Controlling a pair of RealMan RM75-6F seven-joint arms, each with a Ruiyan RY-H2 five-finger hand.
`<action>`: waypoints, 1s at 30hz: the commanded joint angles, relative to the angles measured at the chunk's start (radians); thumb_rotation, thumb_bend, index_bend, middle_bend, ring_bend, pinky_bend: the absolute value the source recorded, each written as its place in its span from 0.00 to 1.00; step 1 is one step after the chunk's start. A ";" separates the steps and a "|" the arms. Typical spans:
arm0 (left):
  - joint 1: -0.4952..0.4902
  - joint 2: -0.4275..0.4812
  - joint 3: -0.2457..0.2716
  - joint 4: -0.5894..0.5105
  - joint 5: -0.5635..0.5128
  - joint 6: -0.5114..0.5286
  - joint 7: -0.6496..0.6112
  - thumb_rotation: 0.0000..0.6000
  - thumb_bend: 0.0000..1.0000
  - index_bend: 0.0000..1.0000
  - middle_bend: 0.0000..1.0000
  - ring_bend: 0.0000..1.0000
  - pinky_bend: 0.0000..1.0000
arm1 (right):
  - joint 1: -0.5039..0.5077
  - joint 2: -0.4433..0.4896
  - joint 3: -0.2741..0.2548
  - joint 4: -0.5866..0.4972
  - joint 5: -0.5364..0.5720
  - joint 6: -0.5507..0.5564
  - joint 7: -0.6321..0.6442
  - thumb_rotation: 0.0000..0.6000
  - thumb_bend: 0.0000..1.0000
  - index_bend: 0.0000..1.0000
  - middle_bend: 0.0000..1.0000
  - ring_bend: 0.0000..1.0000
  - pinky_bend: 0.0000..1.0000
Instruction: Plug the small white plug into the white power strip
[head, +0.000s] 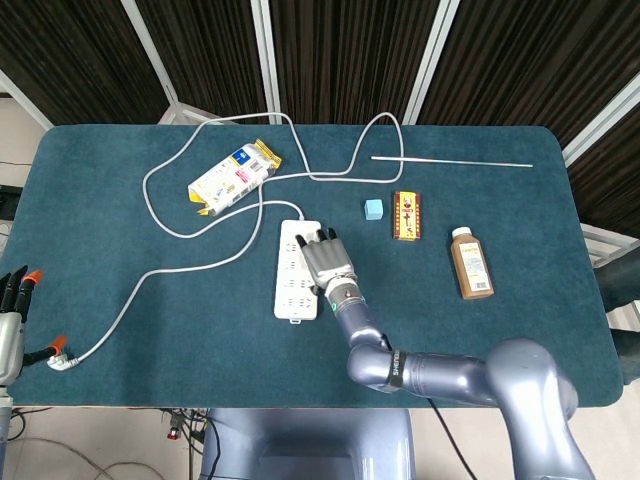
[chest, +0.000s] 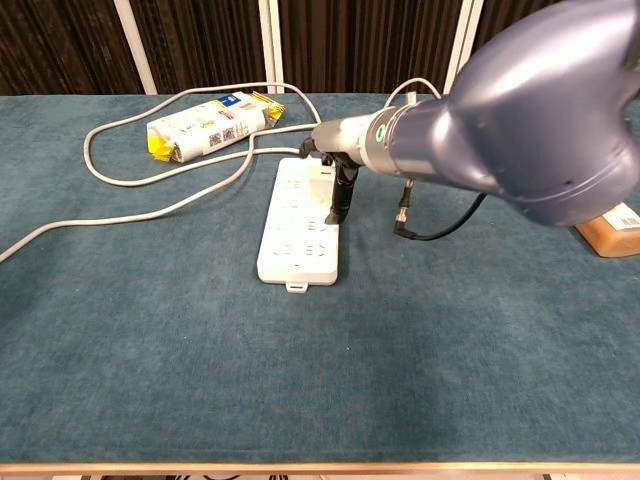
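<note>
Head view, right hand: the right hand (head: 324, 257) hovers over the right edge of the white power strip (head: 292, 270), fingers spread and pointing toward the far side of the desk (head: 120, 300); nothing shows between them, so it looks empty.
Head view, strip axis: the strip lies with its long axis running from near to far, its cord (head: 200, 262) leaving the far end and looping off to the left.
Head view, plug: the small white plug cannot be picked out here; the hand covers the sockets where it would sit.
Head view, left hand: the left hand (head: 12, 320) sits at the lower left frame edge, well apart from the strip; it is open, its thumb well apart from the other fingers.
Head view, nearer arm: the right hand is right over the strip and by far the nearer.
Chest view, right hand: dark fingers (chest: 341, 197) reach down from the wrist to the strip's right side, apart, touching or just above its top face; which one cannot be told.
Chest view, plug: a small white shape, likely the small white plug (chest: 324, 172), stands on the far part of the strip just left of the fingers; how deep it is seated cannot be told.
Chest view, judgement: the plug lies to the left and far side of the fingertips, so a press straight down from here would land beside it.
</note>
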 joint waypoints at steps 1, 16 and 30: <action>-0.001 0.000 0.000 0.001 -0.001 -0.003 -0.001 1.00 0.13 0.12 0.00 0.00 0.00 | -0.038 0.121 0.037 -0.156 -0.025 0.058 0.043 1.00 0.33 0.04 0.09 0.05 0.00; 0.016 0.014 0.015 -0.019 0.045 0.030 -0.031 1.00 0.13 0.12 0.00 0.00 0.00 | -0.573 0.658 -0.074 -0.703 -0.750 0.334 0.466 1.00 0.33 0.04 0.08 0.04 0.00; 0.020 0.015 0.018 -0.009 0.068 0.040 -0.053 1.00 0.13 0.12 0.00 0.00 0.00 | -1.066 0.383 -0.449 -0.215 -1.421 0.805 0.728 1.00 0.33 0.04 0.08 0.04 0.00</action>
